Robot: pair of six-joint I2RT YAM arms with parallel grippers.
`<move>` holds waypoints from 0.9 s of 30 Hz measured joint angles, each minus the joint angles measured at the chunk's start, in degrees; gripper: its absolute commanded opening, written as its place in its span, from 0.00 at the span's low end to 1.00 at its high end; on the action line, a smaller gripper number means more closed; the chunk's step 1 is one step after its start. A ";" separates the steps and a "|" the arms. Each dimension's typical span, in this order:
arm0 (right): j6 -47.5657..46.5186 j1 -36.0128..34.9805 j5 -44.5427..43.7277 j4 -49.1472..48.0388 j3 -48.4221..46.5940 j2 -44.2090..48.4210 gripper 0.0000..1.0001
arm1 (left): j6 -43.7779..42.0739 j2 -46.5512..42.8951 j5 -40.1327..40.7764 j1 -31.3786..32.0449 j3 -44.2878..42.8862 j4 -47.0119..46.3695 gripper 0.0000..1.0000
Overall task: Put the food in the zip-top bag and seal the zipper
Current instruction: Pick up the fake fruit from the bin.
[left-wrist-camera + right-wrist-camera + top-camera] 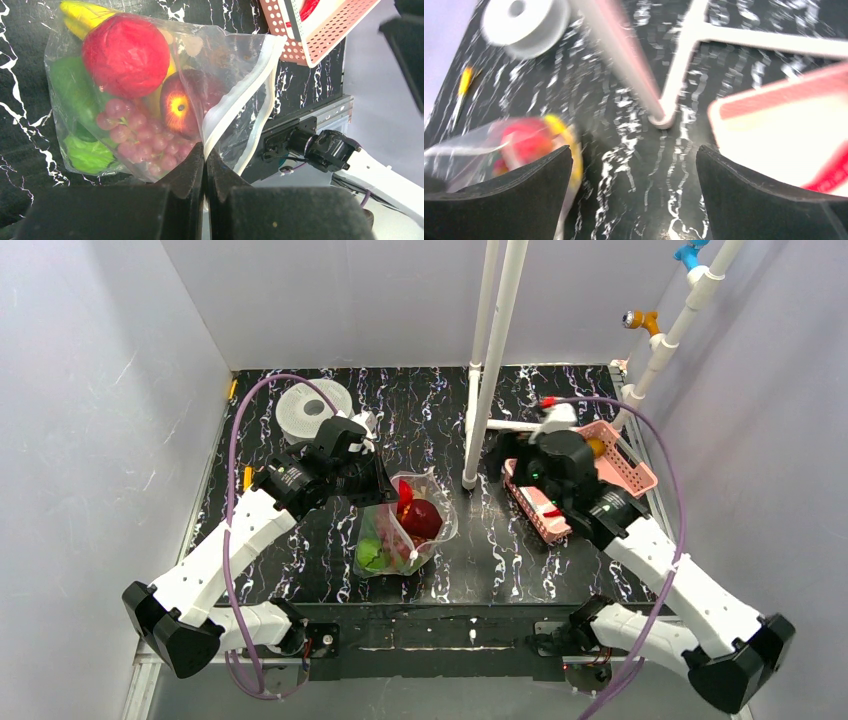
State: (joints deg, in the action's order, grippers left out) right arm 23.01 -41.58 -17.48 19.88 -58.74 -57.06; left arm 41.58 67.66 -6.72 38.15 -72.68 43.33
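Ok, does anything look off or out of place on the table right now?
Only the bag: its mouth gapes, with the two zipper strips apart, though some of the food is inside. The left gripper is shut on the bag's edge.

Setting: robotics lab, enclosed test cell. Evidence noted:
- Plain grey-white panel walls [100,360] box in the tabletop [300,570] on three sides.
- Tabletop has a black marbled surface, with metal rail [195,502] along its edge.
- Two white-and-black robot arms, left arm [240,530] and right arm [680,580], bolted at the near edge, with purple cables [232,460] looping from each.
- White pipe frame [497,350] rises from the tabletop; an orange tap sits on a second pipe at the far right.
- Props only: plastic toy food [423,518] in a zip-top bag [438,495], pink basket [630,470], spool [308,410].
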 measured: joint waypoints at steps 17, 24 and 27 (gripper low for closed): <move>19.55 44.04 9.09 3.50 8.78 -17.36 0.98 | 0.02 0.00 -0.24 -0.02 0.11 0.00 0.00; 24.01 53.09 14.83 -0.50 4.24 -27.08 0.92 | 0.02 -0.04 -0.24 0.00 0.13 0.04 0.00; 26.53 55.05 15.55 -3.42 2.92 -30.61 0.92 | 0.02 -0.04 -0.24 0.00 0.13 0.04 0.00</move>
State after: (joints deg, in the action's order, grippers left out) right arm 49.54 13.47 -1.93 16.46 -55.82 -87.67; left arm 41.60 67.61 -6.96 38.15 -72.55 43.38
